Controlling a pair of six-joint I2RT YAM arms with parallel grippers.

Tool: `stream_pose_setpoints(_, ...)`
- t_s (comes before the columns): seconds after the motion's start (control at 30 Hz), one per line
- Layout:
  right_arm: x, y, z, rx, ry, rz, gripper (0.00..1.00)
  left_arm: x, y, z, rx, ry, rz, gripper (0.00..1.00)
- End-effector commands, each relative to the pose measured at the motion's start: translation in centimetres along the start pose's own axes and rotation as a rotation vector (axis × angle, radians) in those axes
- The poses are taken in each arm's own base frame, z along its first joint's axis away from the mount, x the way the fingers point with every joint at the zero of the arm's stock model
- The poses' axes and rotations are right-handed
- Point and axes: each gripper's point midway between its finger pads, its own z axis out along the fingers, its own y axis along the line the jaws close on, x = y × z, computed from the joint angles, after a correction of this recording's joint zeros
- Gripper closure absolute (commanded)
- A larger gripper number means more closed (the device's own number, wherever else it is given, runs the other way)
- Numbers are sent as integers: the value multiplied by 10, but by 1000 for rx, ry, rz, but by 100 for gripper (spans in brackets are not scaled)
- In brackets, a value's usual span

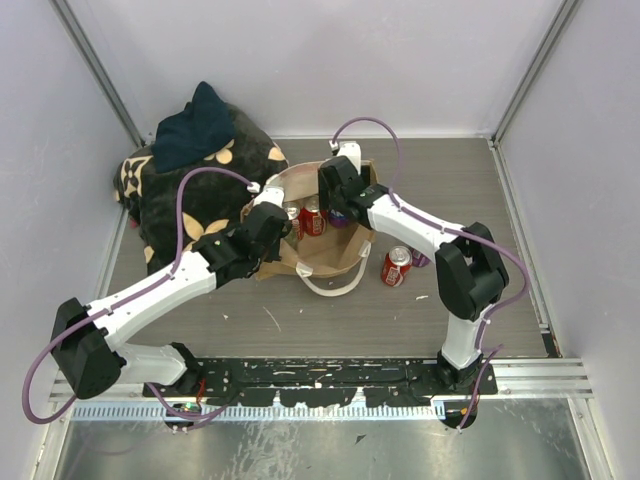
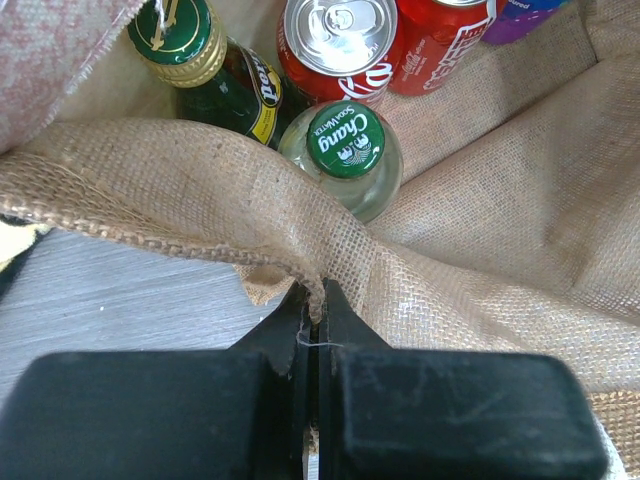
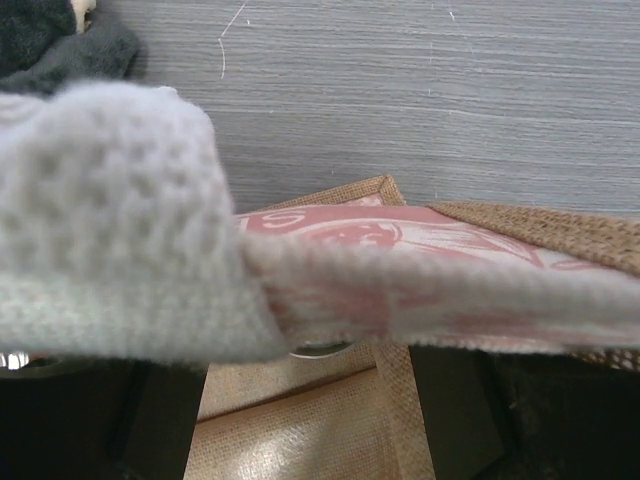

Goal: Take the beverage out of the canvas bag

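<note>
The tan canvas bag stands open mid-table. It holds a red can, seen in the left wrist view as a Coke can, beside a green-capped Chang bottle, a dark green bottle, a second red can and a purple can. My left gripper is shut on the bag's near-left rim; from above it sits at that rim. My right gripper reaches into the bag at its far side, jaws open, with a cream handle across its view.
A red can and a purple can lie on the table just right of the bag. A black flower-print bundle with a dark blue cloth on it fills the back left. White walls stand behind.
</note>
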Motion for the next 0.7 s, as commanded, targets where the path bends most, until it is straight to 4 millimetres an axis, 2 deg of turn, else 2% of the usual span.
stream_pose_setpoints(0.0, 9, -23, 14, 100, 44, 14, 22, 27, -4, 6, 16, 93, 35, 100)
stream_pose_setpoints(0.5, 62, -31, 43, 113, 184, 32, 25, 26, -3, 8, 6, 91, 40, 100)
stream_pose_setpoints(0.67, 71, -35, 49, 129, 201, 28, 23, 27, -2, 9, 1, 92, 40, 100)
